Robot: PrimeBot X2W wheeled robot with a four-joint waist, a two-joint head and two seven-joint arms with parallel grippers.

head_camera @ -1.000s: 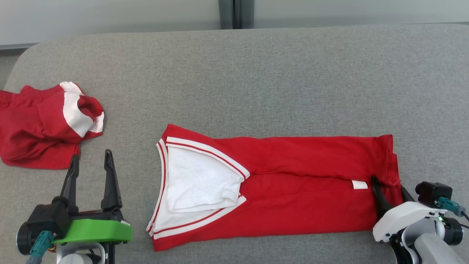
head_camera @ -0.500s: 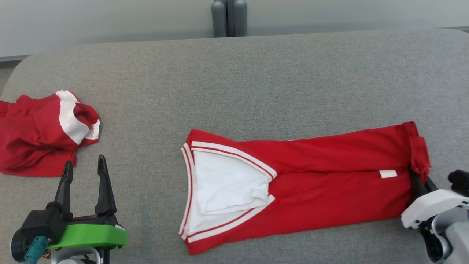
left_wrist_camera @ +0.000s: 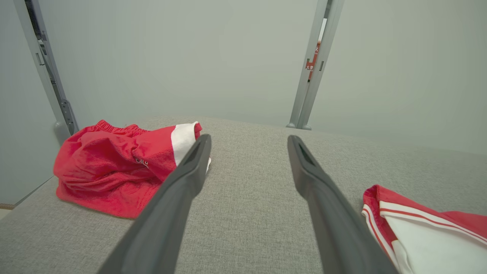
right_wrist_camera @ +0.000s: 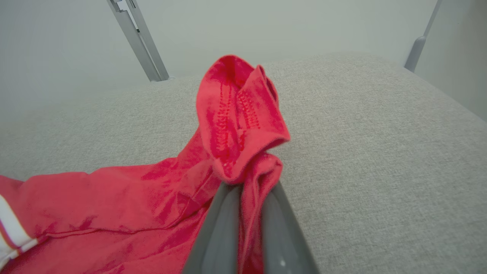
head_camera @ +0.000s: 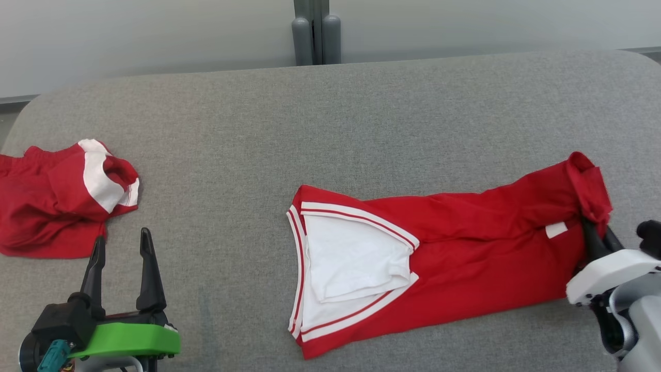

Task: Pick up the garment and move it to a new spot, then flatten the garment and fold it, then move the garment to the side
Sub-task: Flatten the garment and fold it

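Where the big grey cloth-covered surface spreads out, a long folded red garment with a white, red-striped V neck lies on its right half. The neck end lies flat toward the middle. The far right end is bunched up and lifted off the surface. To the left, well apart, sits a crumpled pile of red cloth with a white band, near the surface's edge. The left hand hangs just beside that pile, its two dark fingers wide apart and holding nothing. The right hand is squeezed tight on the garment's bunched end, and red cloth pokes up between its fingers. A small white label shows on the garment near that grip.
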